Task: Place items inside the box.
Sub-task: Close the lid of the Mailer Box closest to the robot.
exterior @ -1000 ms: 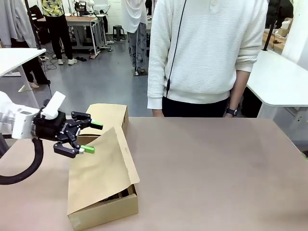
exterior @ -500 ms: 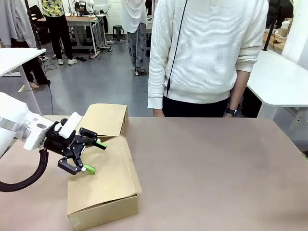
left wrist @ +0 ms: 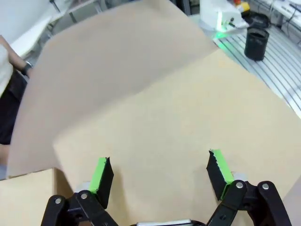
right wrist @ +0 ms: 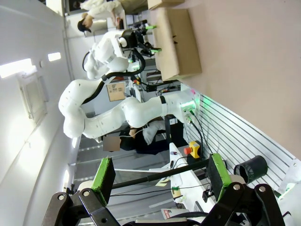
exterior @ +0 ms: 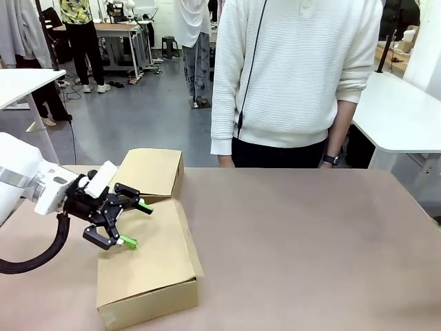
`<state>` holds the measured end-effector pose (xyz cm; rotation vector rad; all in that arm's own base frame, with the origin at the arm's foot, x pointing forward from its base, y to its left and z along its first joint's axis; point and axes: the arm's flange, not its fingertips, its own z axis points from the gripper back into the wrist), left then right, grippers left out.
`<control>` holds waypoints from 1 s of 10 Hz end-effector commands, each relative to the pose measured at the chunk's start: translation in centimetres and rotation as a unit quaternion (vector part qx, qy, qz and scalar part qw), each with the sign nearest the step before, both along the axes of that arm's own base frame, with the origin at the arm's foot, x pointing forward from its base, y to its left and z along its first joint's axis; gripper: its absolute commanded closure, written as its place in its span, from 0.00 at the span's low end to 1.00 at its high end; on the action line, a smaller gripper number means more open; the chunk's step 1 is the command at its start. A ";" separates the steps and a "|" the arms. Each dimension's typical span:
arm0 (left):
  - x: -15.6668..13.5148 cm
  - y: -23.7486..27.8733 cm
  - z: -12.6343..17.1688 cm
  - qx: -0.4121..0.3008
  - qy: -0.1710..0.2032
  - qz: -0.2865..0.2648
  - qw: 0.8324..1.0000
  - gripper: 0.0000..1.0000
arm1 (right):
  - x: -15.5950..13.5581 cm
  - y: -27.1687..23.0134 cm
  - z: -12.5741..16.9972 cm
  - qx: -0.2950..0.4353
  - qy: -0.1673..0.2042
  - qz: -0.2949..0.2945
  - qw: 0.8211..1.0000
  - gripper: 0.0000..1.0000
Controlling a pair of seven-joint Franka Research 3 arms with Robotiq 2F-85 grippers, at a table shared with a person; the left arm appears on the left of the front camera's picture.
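left gripper (exterior: 127,224) — fingers spread, gripping nothing — is touching the box (exterior: 146,265)'s lowered flap; pressing evenly near the far-left edge should seat it flush.

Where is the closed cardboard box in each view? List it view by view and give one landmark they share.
Front view: cardboard box lower left, lid down, beneath the open left gripper.
Left wrist view: its lid lies just past the green pads.
Right wrist view: box at top centre, seen sideways.
Shared landmark: the left gripper at the box.
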<state>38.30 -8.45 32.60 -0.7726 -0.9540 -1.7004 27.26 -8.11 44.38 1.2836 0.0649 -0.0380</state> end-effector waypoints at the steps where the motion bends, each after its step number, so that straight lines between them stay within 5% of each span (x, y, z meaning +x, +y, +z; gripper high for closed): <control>1: -2.6 2.2 4.0 -0.092 -0.027 0.021 0.995 0.00 | 0.0 0.0 0.6 0.005 0.008 -0.003 1.000 0.00; 2: -2.7 4.0 7.3 -0.146 -0.014 0.046 0.988 0.00 | 0.0 0.0 0.6 0.005 0.008 -0.003 1.000 0.00; 4: -2.5 8.1 11.6 -0.191 0.087 0.113 0.971 0.00 | 0.0 0.0 0.6 0.005 0.008 -0.003 1.000 0.00; 6: -1.6 10.9 13.2 -0.196 0.207 0.289 0.914 0.00 | 0.0 0.0 0.6 0.005 0.008 -0.003 1.000 0.00; 8: -0.6 14.7 13.5 -0.153 0.377 0.326 0.853 0.00 | 0.0 0.0 0.6 0.005 0.008 -0.003 1.000 0.00; 10: 0.0 17.4 10.8 -0.091 0.501 0.316 0.800 0.00 | 0.0 0.0 0.6 0.005 0.008 -0.003 1.000 0.00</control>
